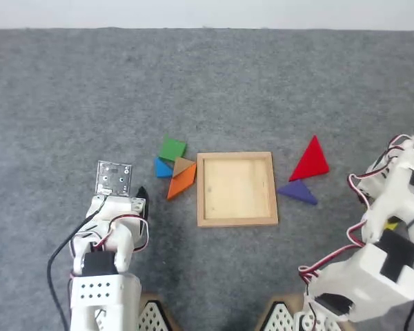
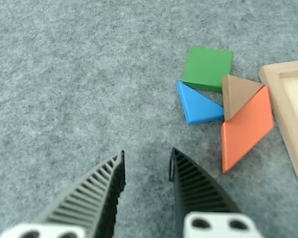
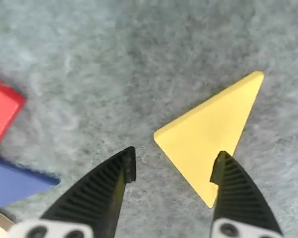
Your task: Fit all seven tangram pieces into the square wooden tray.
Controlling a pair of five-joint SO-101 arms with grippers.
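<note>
Roughly by size. Square wooden tray (image 1: 201,189) sits mid-table on the grey felt (image 1: 83,89). It is stiff, with a low rim, and probably light enough to slide if a piece is pushed hard against its wall.

Yellow triangle (image 3: 213,136) lies flat under the right arm. The right gripper (image 3: 176,151) hangs over it, jaws spread and empty, one fingertip overlapping the triangle's edge in the wrist view. Contact cannot be confirmed.

Red triangle (image 1: 310,162) lies right of the tray, with the purple triangle (image 1: 298,191) just below it, nearer the tray's corner.

Left of the tray is a cluster. Orange parallelogram (image 2: 246,129) is closest to the rim, with the brown triangle (image 2: 238,91) against it. Green square (image 2: 207,68) and blue triangle (image 2: 198,106) are packed just beside them. The left gripper (image 2: 147,152) is released and holds nothing, near the cluster but apart from it.

Judgement on the pieces:
- They look like thin, rigid painted wood, light and fairly slick.
- They lie flush on the felt, so the only purchase is across opposite edges.
- On triangles, the grip should be across the wide part, since pinching near a point risks the piece squirting out.
- The clustered pieces likely need nudging apart first.

Tray contents: nothing, floor bare. All seven pieces are outside it.
</note>
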